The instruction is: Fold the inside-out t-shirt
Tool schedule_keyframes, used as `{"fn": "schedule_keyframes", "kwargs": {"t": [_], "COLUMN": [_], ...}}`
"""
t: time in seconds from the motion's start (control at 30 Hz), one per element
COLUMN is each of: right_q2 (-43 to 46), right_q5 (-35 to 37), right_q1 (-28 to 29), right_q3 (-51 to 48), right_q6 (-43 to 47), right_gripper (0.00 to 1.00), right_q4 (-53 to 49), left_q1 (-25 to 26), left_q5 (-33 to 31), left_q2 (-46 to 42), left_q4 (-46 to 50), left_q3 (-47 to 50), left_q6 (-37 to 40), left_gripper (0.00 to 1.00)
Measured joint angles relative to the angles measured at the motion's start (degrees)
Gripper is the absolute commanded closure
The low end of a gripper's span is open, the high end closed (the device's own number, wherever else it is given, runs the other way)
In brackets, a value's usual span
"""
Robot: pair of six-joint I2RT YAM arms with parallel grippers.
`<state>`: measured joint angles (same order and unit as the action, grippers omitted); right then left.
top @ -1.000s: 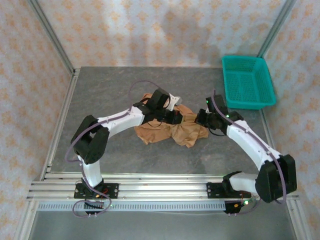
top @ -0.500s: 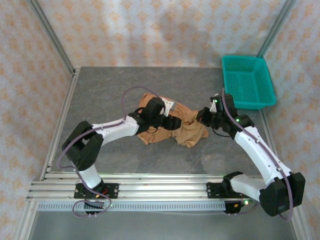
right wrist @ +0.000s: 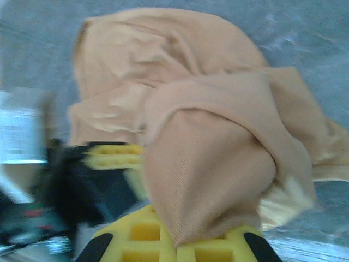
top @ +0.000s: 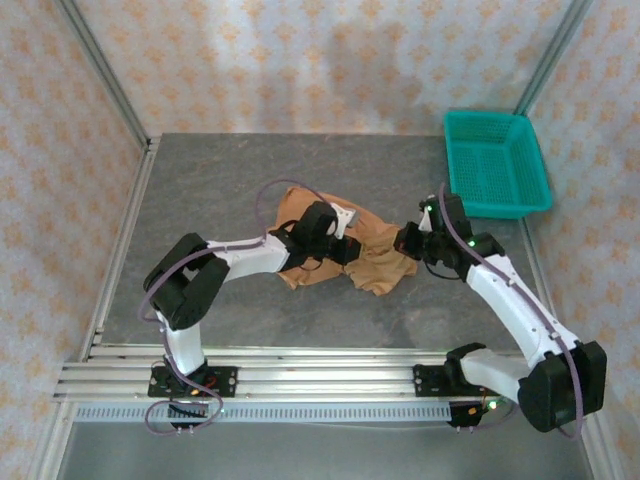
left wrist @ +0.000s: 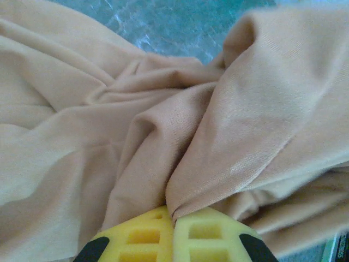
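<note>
On the left of the top view, the left arm reaches from its base across the grey bench toward the middle. The left hand lies low on the tan t-shirt. In the left wrist view its yellow pads are pressed together with a ridge of cloth pinched between their tips, so this hand is clenched on the t-shirt. Folds fan upward from the pinch, and a strip of bench shows beyond the cloth at the top.

The t-shirt sits as a crumpled heap at the middle of the bench, between the two hands, not spread flat. A small white bracket on the left hand shows at the heap's far edge.

On the right side of the heap, the right hand meets the edge of the cloth. The right wrist view shows its yellow pads closed on a thick bunched fold that rises from the tips and bulges over them, so this hand too is grasping the t-shirt. To the left of that fold in the same view is a blurred black and yellow shape against the cloth. The right arm bends back to its base at the near right.

Farthest right, a teal basket stands at the far right corner of the bench, well apart from the t-shirt.
</note>
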<state>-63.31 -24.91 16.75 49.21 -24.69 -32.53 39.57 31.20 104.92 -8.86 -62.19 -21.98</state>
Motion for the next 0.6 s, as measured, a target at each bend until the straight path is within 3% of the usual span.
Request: {"fn": "schedule_keyframes", "kwargs": {"t": [0.13,0.27,0.3,0.37,0.4,0.5,0.6], "right_q2": [-2.27,-5.4,-5.66,-5.55,-5.35,-3.34,0.42], "right_q5": [1.53,-0.13,-0.68,-1.18,-1.01,-0.2,-0.2], "right_q1": [-5.05,-5.44,-5.46,-5.49,-5.57,-5.92,-4.98], "right_q3": [-8.41,-9.03,-8.55,-7.28,-6.64,-4.92,-3.56], "right_q6": [0.33,0.11,-0.04,-0.55,-0.57,-0.63,-1.73], "right_gripper": [1.0,1.0,0.91,0.61,0.56,0.57,0.79], "right_q4": [2.27,4.87,5.46,5.42,4.98,2.12,0.11], "left_q1": [-1.03,0.2,0.17,0.07,0.07,0.07,0.04], "left_q5": [0.44,1.42,1.36,1.29,1.14,1.07,1.09], "left_q2": [-4.72,-9.31,-9.86,-9.94,-9.79,-9.01,-7.1], "left_q4": [4.42,6.64,6.73,6.71,6.71,5.2,3.04], "left_q3": [-0.72,-2.19,-2.27,-2.27,-2.23,-2.1,-1.81], "left_q6": [2.01,2.54,2.47,2.05,1.66,-0.17,-2.47], "left_gripper": [1.0,1.0,1.0,1.0,1.0,1.0,1.0]}}
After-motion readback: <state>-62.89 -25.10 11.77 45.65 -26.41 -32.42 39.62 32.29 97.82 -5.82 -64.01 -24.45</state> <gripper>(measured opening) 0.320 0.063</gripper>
